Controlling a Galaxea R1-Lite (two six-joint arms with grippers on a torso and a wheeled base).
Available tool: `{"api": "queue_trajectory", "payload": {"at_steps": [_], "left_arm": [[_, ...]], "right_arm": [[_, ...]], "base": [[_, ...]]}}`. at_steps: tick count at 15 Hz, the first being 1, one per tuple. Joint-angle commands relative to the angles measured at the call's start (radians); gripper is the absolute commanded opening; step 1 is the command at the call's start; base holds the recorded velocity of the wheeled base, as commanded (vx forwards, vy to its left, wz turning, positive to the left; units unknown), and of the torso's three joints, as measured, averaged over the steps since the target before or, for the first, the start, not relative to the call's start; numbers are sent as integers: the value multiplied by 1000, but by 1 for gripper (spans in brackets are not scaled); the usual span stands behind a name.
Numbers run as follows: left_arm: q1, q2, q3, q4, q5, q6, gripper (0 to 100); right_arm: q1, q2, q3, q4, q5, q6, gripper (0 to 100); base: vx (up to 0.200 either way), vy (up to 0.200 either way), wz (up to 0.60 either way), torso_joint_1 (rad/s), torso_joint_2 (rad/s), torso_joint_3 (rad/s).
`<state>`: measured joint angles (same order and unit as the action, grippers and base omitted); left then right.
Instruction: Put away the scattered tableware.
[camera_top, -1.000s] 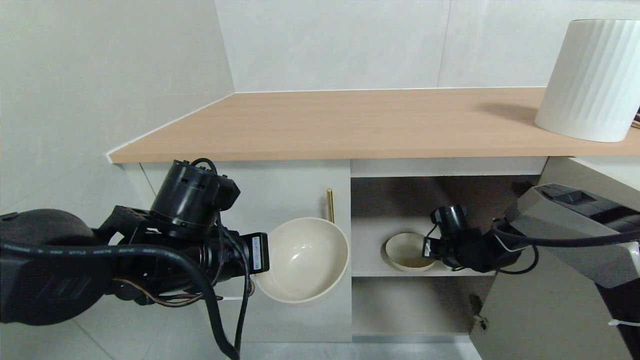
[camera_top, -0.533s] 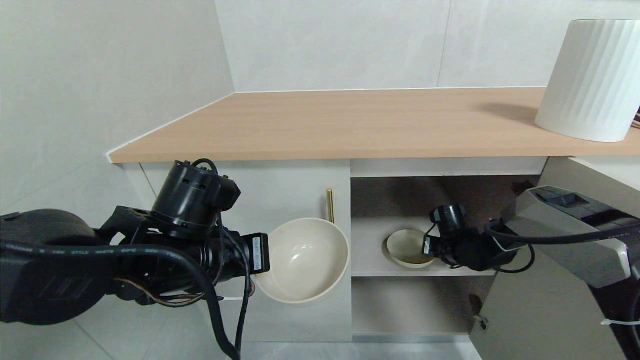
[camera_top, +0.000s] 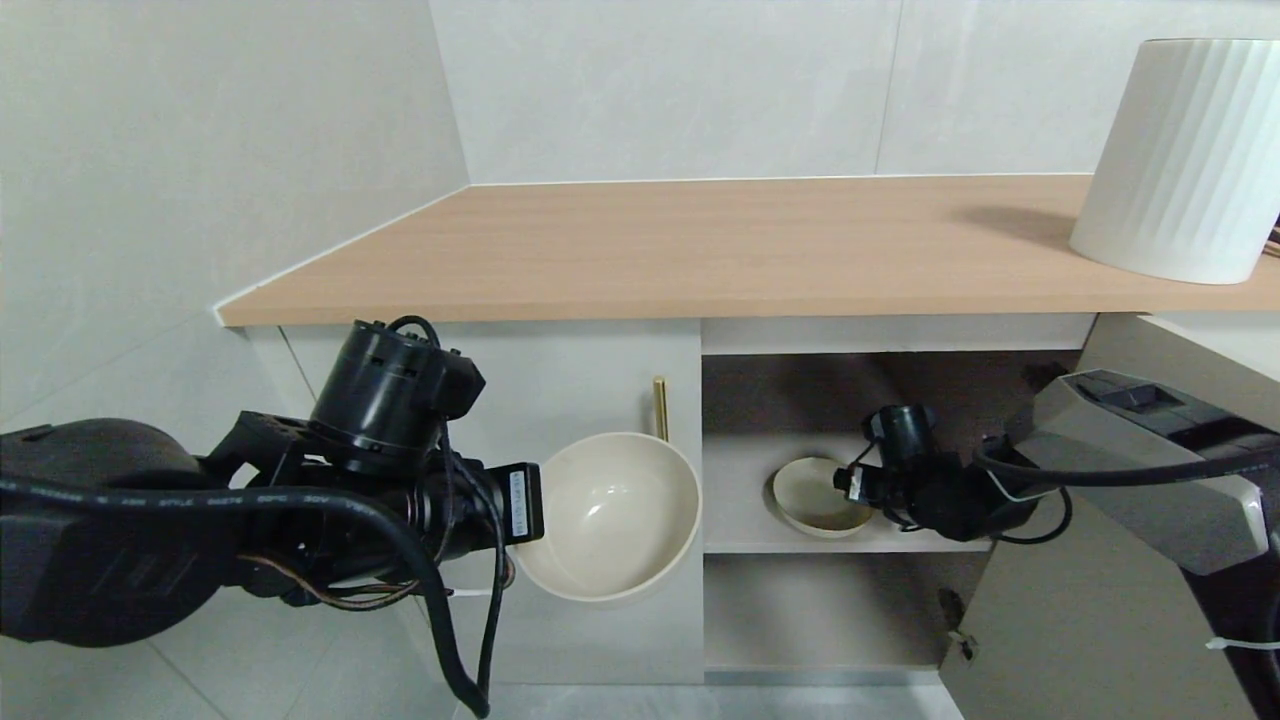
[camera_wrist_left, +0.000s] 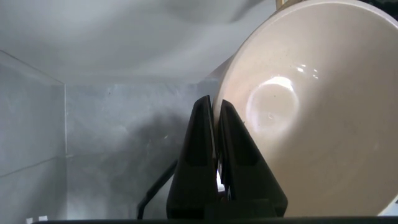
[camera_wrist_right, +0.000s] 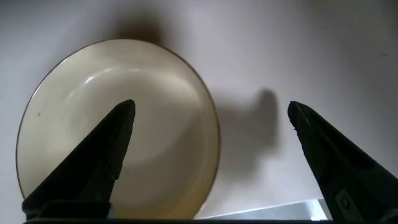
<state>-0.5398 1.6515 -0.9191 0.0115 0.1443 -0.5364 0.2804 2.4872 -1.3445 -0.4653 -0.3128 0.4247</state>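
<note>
- While the left gripper (camera_top: 532, 508) is clamped tight on the rim of the big cream bowl (camera_top: 615, 515), that bowl hangs tilted in front of the closed cabinet door (camera_top: 560, 375), just under the gold handle (camera_top: 660, 405), mouth facing the camera.
- Key relation imo: the open shelf (camera_top: 740, 480) lies to the bowl's right and further in, so the bowl has to travel sideways past the door edge, then inward. The left arm already has it, but the right arm is the one to do that, after taking it over.
- Catch is the shelf spot is busy. The small dish (camera_top: 815, 495) sits flat on it, and the right gripper (camera_wrist_right: 210, 112) hovers just over it with its jaws spread wide. One of the fingers (camera_wrist_right: 109, 149) is above the dish and the other is off to the side, gripping nothing. Looks to me like that arm needs to back out first.
- Versus a second ago: the small dish sits a bit deeper on the shelf, the right wrist has pulled up slightly, and the big bowl has crept a touch up and toward the opening.
</note>
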Motion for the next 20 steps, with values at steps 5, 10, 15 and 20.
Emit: {"api": "queue_trajectory", "payload": {"at_steps": [5, 10, 15, 20], "left_arm": [[-32, 148, -4, -99, 29, 46, 0], [-127, 278, -30, -128, 103, 55, 0], [-187, 291, -27, -127, 146, 67, 0], [-221, 232, -18, -120, 187, 67, 0]], "right_arm": [[115, -456, 327, 10, 155, -24, 100], [290, -735, 393, 238, 207, -69, 100], [421, -789, 409, 379, 288, -83, 100], [445, -662, 407, 370, 276, -80, 100]], "base": [[0, 0, 0, 0, 0, 0], [0, 0, 0, 0, 0, 0], [0, 0, 0, 0, 0, 0], [0, 0, 0, 0, 0, 0]]}}
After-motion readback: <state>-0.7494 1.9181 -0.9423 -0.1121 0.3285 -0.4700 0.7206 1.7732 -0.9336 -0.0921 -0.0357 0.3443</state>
